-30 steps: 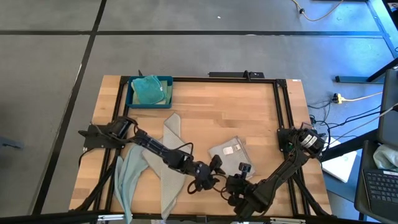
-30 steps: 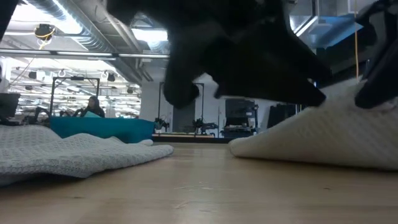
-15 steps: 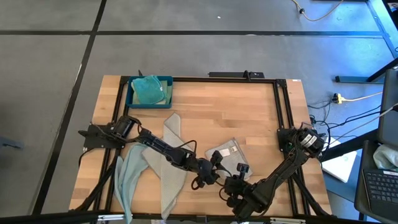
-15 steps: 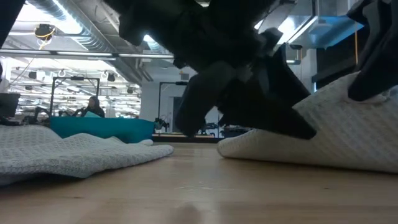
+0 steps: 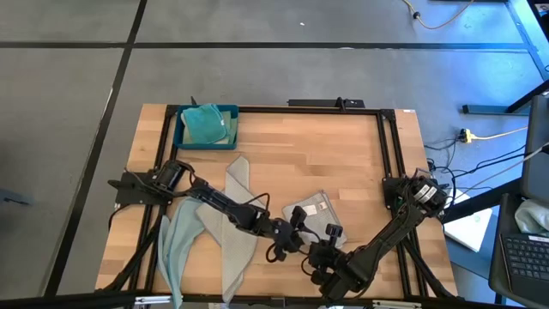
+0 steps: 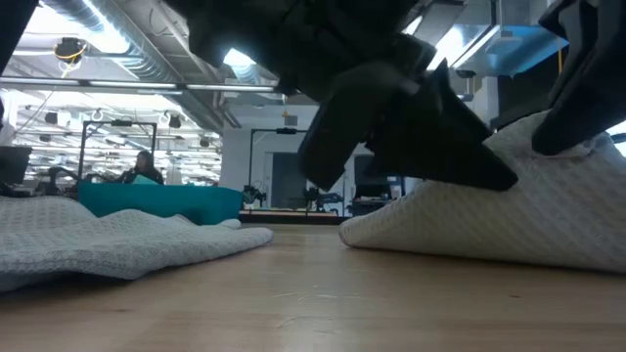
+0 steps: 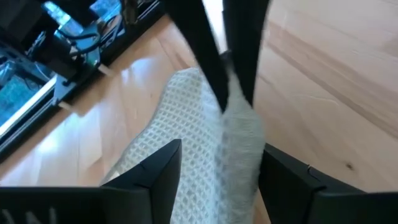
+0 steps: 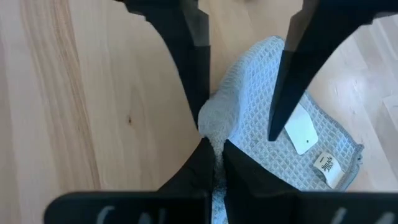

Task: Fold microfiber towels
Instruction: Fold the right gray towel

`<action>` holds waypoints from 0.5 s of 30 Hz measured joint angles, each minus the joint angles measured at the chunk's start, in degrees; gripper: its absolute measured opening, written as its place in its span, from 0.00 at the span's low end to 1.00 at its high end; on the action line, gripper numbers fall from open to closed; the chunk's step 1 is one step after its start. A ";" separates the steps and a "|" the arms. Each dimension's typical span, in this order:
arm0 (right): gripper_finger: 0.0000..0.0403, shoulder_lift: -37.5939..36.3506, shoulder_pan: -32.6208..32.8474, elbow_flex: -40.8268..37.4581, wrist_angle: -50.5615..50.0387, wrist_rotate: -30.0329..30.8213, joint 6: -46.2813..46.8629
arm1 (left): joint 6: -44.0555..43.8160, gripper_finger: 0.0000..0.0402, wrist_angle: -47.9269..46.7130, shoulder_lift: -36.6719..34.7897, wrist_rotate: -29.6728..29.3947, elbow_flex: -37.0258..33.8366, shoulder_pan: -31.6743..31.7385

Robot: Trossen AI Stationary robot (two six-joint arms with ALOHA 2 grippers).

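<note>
- Wooden plank tabletop (image 5: 343, 154) edged by a black metal frame carries all the cloths; beyond it is grey floor, and the low view looks across into a lit workshop room.
- Nearest the front edge, the right end effector (image 8: 214, 163) has its two dark fingers pressed together on a bunched fold of the small light grey waffle-weave microfiber towel (image 5: 316, 209), pinching that edge up off the wood.
- In the right wrist view this grey towel (image 8: 273, 118) lies partly folded, with a white label and a smaller tag showing on it.
- Just beside it, the left end effector (image 5: 298, 225) reaches in from the left arm; its fingers are spread, one on each side of a raised ridge of the same towel (image 7: 211, 155), straddling it without clamping.
- From table height the towel (image 6: 509, 210) rises as a pale mound under both dark end effectors.
- To the left, a long pale blue-green microfiber cloth (image 5: 176, 245) hangs over the front edge, and a light grey microfiber cloth (image 5: 232, 223) lies beside it, partly under the left arm.
- At the far left corner sits a dark blue rectangular tray (image 5: 184, 137) holding a crumpled teal microfiber towel (image 5: 204, 123).
</note>
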 joint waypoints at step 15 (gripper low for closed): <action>0.05 0.00 0.04 0.07 0.34 1.57 -1.59 | -1.32 0.02 0.55 0.00 1.22 -0.02 -0.53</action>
